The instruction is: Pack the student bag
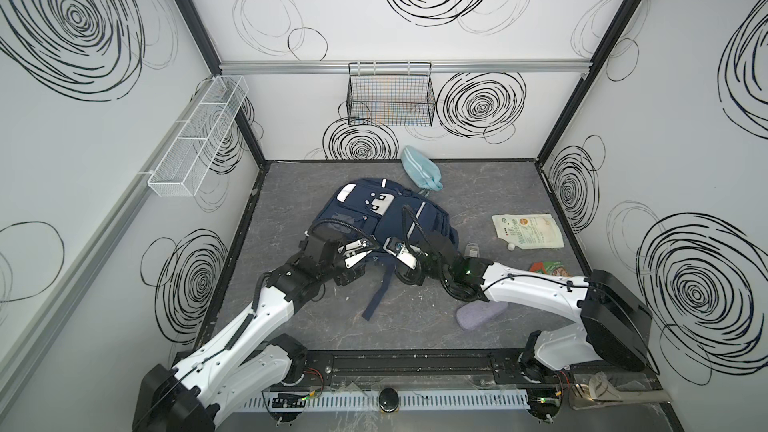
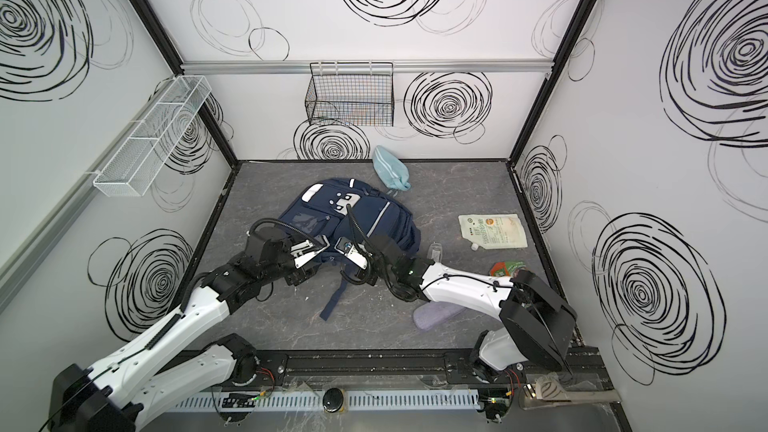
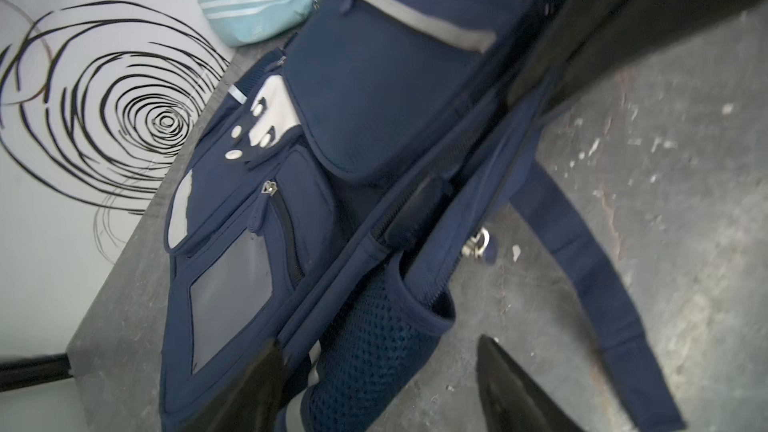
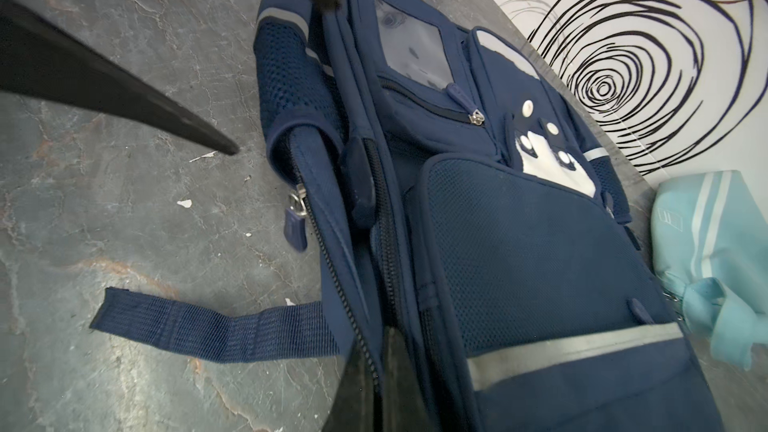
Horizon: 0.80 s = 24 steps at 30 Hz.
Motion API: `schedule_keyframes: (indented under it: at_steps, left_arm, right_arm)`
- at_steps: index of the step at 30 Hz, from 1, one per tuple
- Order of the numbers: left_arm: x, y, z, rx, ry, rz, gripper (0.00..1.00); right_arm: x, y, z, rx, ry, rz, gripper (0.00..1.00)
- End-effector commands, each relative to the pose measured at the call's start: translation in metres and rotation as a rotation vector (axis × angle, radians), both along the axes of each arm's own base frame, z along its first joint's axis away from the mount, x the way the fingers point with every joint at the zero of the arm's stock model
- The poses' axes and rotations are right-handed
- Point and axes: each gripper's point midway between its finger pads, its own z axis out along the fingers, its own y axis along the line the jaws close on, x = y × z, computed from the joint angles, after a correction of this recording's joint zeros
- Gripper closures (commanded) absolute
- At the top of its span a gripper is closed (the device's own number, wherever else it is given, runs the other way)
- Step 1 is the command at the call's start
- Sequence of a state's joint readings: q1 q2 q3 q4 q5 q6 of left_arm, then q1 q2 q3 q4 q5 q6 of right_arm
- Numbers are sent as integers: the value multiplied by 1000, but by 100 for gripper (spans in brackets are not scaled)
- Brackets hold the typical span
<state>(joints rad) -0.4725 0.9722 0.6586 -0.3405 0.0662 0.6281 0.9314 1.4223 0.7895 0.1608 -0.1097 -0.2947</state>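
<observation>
The student bag [image 1: 374,218] [image 2: 345,218], navy with silver stripes and a white patch, lies front up in the middle of the grey table. My left gripper [image 1: 361,251] [image 2: 318,248] is open at the bag's near left edge, its fingers standing either side of the mesh side pocket [image 3: 365,359]. The right gripper [image 1: 392,245] [image 2: 345,247] [image 4: 376,351] is shut on the bag's zipper edge, with the zipper teeth running between its fingers. A zipper pull [image 4: 297,218] [image 3: 478,243] hangs loose beside the opening. One dark strap [image 1: 378,297] trails toward the front.
A light blue pouch [image 1: 419,168] lies behind the bag. A white spouted pouch [image 1: 528,230], a small clear bottle [image 1: 471,248] and a red-green packet [image 1: 548,268] lie to the right. A lilac case [image 1: 480,313] sits under the right arm. A black wire basket [image 1: 390,95] and a white mesh shelf [image 1: 199,135] hang on the walls.
</observation>
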Motion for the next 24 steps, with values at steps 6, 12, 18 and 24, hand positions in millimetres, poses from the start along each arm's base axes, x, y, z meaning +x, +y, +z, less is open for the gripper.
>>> schedule_keyframes:
  at_steps: [6, 12, 18, 24]
  left_arm:
    - [9, -8, -10, -9, -37, -55, 41]
    - [11, -11, -12, -26, -64, -56, 68]
    - [12, -18, -3, -84, -52, -59, 100]
    - [5, -31, 12, -211, -21, -114, 100]
  right_arm:
    - [12, 8, 80, 238, -131, 12, 100]
    - [9, 8, 88, 297, -109, 16, 100]
    - [15, 2, 94, 357, -65, -66, 60]
    - [-30, -3, 82, 480, -26, -103, 53]
